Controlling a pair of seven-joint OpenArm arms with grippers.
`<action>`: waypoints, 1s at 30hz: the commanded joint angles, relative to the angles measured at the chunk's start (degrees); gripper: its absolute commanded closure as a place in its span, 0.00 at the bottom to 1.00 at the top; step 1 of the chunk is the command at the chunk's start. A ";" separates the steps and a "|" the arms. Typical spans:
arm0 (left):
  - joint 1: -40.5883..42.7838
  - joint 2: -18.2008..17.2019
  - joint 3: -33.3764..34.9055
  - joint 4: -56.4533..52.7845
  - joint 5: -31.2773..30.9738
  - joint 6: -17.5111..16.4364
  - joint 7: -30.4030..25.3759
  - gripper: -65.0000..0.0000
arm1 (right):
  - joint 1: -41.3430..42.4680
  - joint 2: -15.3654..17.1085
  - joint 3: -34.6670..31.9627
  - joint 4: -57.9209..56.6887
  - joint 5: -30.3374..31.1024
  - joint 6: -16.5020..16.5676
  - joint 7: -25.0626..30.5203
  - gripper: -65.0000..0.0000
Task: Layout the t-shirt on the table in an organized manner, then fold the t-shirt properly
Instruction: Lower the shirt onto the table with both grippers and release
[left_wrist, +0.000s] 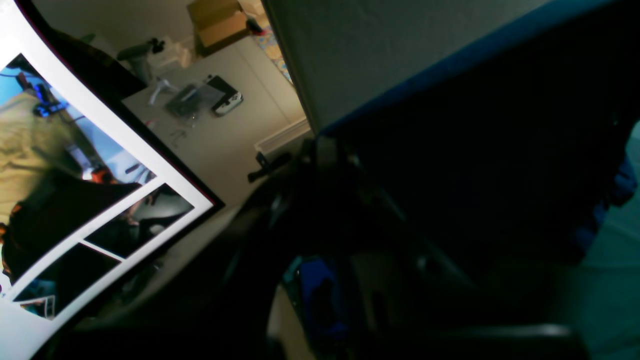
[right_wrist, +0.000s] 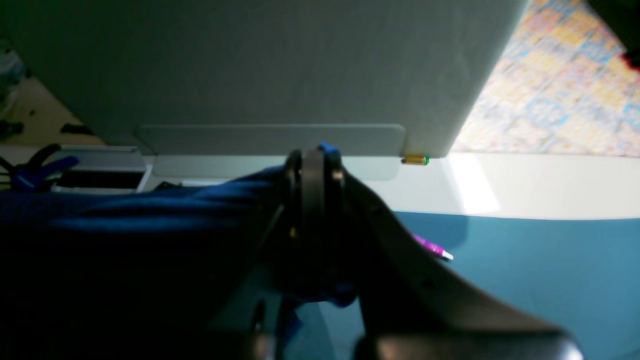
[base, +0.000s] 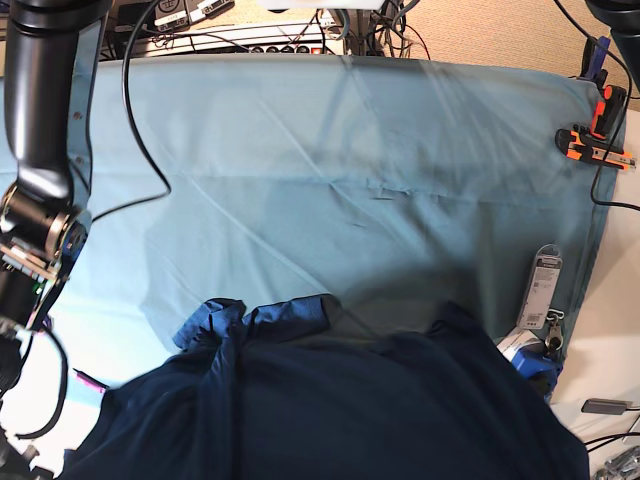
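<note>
My right gripper (right_wrist: 314, 170) is clamped tight on a fold of the t-shirt (base: 330, 400), jaws pressed together with blue cloth between them. My left gripper's jaws are closed too, though that wrist view is too dark to show whether they pinch fabric. The t-shirt hangs spread out at six o'clock over the table (base: 350, 150), partly lifted toward the camera. The risk, as I judge it: the teal cover, already creased, gets dragged along, or a thin pinch slips and the garment drops in a heap. A cardboard box is in view in the background.
</note>
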 joint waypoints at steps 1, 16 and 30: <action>-2.60 -0.83 -0.59 0.57 -0.55 1.09 -1.18 1.00 | 1.51 0.72 0.17 0.87 -0.31 -0.09 1.09 1.00; 9.86 1.07 -0.59 0.57 12.52 4.33 -11.43 1.00 | -4.63 0.68 0.17 0.85 -0.59 0.87 6.45 1.00; 9.86 18.34 -0.59 -9.53 29.94 13.46 -23.08 1.00 | -8.44 -4.24 0.13 0.74 -11.82 -2.75 12.20 1.00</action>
